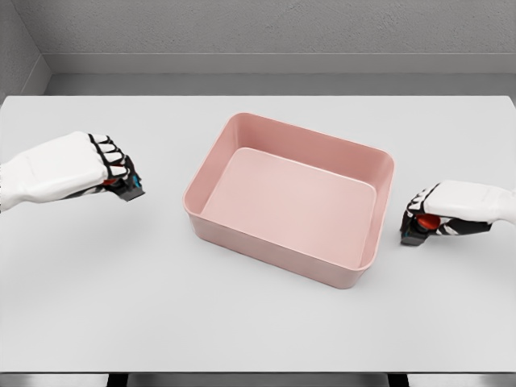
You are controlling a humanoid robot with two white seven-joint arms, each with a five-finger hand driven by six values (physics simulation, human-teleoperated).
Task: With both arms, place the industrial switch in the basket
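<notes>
At centre frame the pink basket (347, 173) sits empty on the surface (258, 322). Each hand is clamped on a small switch: left hand (109, 171) holding one (129, 189) at mid-left, right hand (423, 219) holding another (417, 230) at mid-right. They look rigid, light, easily pinched by their dark bodies; fingers hide most detail.

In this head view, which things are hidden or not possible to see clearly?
- Small dark object with a red part in the left hand: mostly covered by the curled fingers, so its shape is unclear.
- Similar dark and red object in the right hand: largely covered by the fingers too.
- Both white arms: cut off by the picture's side edges.
- Pink plastic basket: near inner wall hidden behind its own rim.
</notes>
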